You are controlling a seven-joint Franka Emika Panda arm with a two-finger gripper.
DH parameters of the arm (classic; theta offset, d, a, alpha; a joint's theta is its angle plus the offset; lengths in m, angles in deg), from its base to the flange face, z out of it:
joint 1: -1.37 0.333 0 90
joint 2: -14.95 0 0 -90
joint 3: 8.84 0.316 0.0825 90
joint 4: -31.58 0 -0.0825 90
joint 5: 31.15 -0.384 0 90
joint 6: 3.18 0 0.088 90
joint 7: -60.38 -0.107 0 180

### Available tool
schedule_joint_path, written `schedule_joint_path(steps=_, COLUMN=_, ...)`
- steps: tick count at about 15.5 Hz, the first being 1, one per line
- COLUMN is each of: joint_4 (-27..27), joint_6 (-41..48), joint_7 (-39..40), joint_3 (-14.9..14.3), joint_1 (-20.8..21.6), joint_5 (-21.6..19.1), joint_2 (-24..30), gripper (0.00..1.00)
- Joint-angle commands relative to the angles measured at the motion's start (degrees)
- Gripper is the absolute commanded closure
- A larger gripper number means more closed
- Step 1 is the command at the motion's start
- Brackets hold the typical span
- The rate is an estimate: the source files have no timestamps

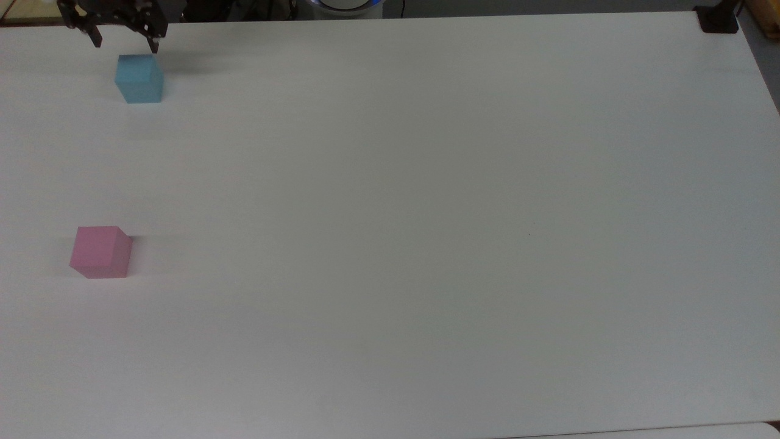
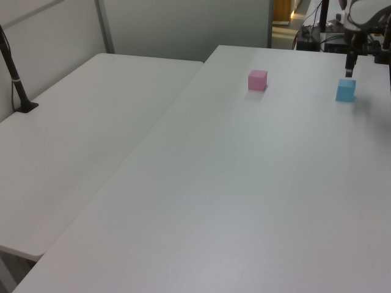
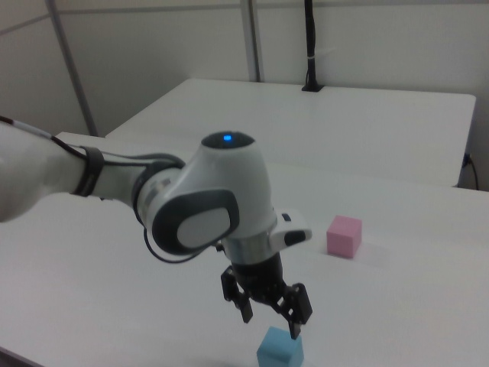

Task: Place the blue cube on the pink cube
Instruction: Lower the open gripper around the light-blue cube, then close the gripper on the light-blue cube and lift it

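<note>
Gripper (image 3: 270,312) hovers above blue cube (image 3: 280,349), fingers spread wide, nothing between them, not touching it. Blue cube sits on white worktop (image 1: 426,213) near the top view's upper left corner. Pink cube (image 1: 100,252) well apart, lower on the top view's left.

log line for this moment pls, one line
phase: approach | gripper: open, above blue cube, no contact | blue cube: on table, not lifted | pink cube: on table, apart, top bare
</note>
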Motion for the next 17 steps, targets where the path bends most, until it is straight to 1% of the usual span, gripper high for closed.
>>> schedule_joint_path(steps=1, joint_4=-4.6, joint_6=-9.2, joint_7=0.8, joint_3=0.0, joint_1=-0.8, joint_5=1.1, joint_2=-2.9, gripper=0.00)
schedule_joint_path(steps=3, joint_4=-4.8, joint_6=-10.3, joint_7=0.8, joint_3=0.0, joint_1=-0.9, joint_5=1.1, joint_2=-4.7, gripper=0.00)
schedule_joint_path(steps=7, joint_4=-4.7, joint_6=-10.8, joint_7=0.7, joint_3=0.0, joint_1=-0.9, joint_5=1.1, joint_2=-5.8, gripper=0.00)
schedule_joint_path(steps=8, joint_4=-4.7, joint_6=-10.8, joint_7=0.8, joint_3=0.0, joint_1=-0.9, joint_5=1.1, joint_2=-5.9, gripper=0.03)
schedule_joint_path(steps=10, joint_4=-4.5, joint_6=-10.7, joint_7=0.8, joint_3=0.0, joint_1=-1.6, joint_5=1.0, joint_2=-5.9, gripper=0.40)
schedule_joint_path(steps=11, joint_4=-4.5, joint_6=-10.7, joint_7=0.8, joint_3=0.0, joint_1=-2.0, joint_5=1.0, joint_2=-5.9, gripper=0.57)
schedule_joint_path(steps=12, joint_4=-4.5, joint_6=-10.7, joint_7=0.8, joint_3=0.0, joint_1=-2.0, joint_5=1.0, joint_2=-5.9, gripper=0.70)
schedule_joint_path(steps=13, joint_4=-4.5, joint_6=-10.6, joint_7=0.8, joint_3=0.0, joint_1=-2.0, joint_5=1.0, joint_2=-5.9, gripper=0.76)
schedule_joint_path(steps=17, joint_4=-3.3, joint_6=-8.7, joint_7=1.6, joint_3=0.0, joint_1=-2.1, joint_5=1.0, joint_2=-5.0, gripper=0.77)
